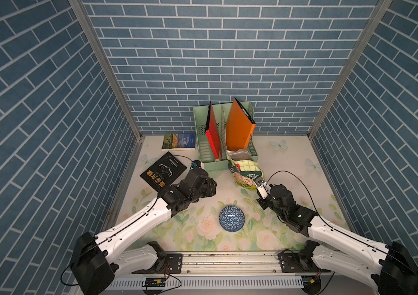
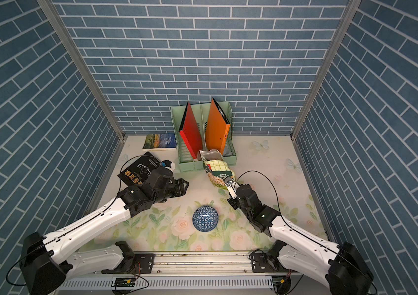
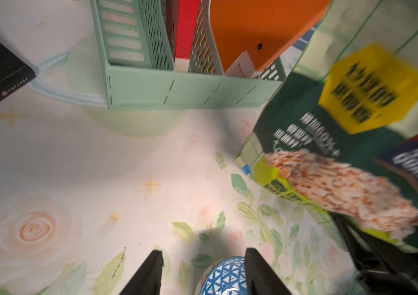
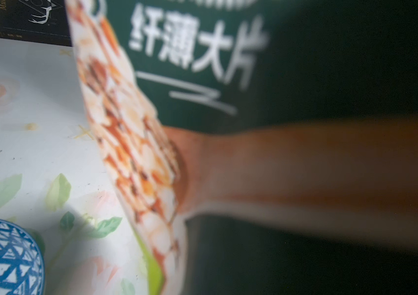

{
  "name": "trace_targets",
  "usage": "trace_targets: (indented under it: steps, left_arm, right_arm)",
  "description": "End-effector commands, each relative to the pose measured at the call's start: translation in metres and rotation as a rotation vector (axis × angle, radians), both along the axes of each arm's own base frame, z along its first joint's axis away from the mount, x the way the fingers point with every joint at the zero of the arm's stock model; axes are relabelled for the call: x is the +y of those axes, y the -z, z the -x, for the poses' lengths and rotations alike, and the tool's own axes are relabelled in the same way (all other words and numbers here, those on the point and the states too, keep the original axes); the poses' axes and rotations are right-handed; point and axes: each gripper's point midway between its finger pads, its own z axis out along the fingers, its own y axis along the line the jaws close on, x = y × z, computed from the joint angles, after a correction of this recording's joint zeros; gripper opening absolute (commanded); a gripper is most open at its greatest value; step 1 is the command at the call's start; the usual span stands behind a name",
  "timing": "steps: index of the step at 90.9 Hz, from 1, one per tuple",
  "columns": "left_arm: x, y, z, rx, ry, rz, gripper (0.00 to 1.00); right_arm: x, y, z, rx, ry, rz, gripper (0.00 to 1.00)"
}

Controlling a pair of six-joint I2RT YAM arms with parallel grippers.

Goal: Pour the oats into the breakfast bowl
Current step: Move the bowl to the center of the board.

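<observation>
- The right claw (image 1: 259,185) is pinched on the bottom edge of the oat pouch (image 1: 243,169), with its black fingers beside the printed oat picture
- The pouch's long axis runs straight away from that claw toward the mint-green file rack (image 1: 214,166). The gripped bottom is the end nearest the claw, and the open mouth with its silvery lining is the far end, up against the rack's front
- In both top views the pouch's printed face is turned up and toward the left claw. How far its bottom is raised off the table cannot be told
- In the right wrist view the pouch fills most of the frame, blurred, with white characters on dark green
- The left claw (image 3: 204,252) is spread, with nothing between its black fingers. It hangs over the floral table cover (image 1: 292,163), with the pouch ahead of its tips and well apart from them
- The breakfast bowl (image 1: 231,218) sits on the cover between the two claws, nearer the robot's base than either and touching neither. From above only its blue-and-white triangle outside shows, like a dome, so it looks mouth-down
- In the left wrist view the bowl shows just beyond the gap between the left claw's fingers
- A black book (image 1: 163,169) lies behind the left claw, with an "Animal Farm" paperback (image 1: 179,141) farther back
- A red folder (image 1: 214,132) and an orange folder (image 1: 240,127) stand tilted in the rack
</observation>
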Motion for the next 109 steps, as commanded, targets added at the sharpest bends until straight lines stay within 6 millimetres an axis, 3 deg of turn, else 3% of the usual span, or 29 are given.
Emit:
trace_targets:
  steps: [1, 22, 42, 73, 83, 95, 109]
  left_arm:
    - [-0.008, 0.020, 0.022, 0.055, 0.067, 0.046, 0.58]
    - [-0.023, 0.063, 0.065, 0.145, 0.133, -0.003, 0.57]
    - [-0.040, 0.079, 0.084, 0.173, 0.182, -0.037, 0.51]
    - [-0.036, 0.102, 0.087, 0.212, 0.156, -0.141, 0.47]
    - [-0.043, 0.104, 0.087, 0.220, 0.166, -0.113, 0.44]
    - [-0.056, 0.108, 0.090, 0.242, 0.190, -0.078, 0.40]
    - [-0.059, 0.112, 0.088, 0.254, 0.193, -0.108, 0.20]
  right_arm:
    - [0.003, -0.074, -0.011, -0.152, 0.030, -0.100, 0.00]
    - [-0.010, -0.100, -0.004, -0.163, 0.035, -0.054, 0.00]
    - [-0.032, -0.104, 0.001, -0.171, 0.075, 0.067, 0.00]
    - [-0.049, -0.123, 0.015, -0.195, 0.057, 0.132, 0.00]
    - [-0.046, -0.118, 0.021, -0.164, 0.002, 0.159, 0.00]
    - [-0.054, -0.123, 0.021, -0.157, 0.054, 0.133, 0.00]
    - [-0.065, -0.115, 0.023, -0.144, 0.078, 0.200, 0.00]
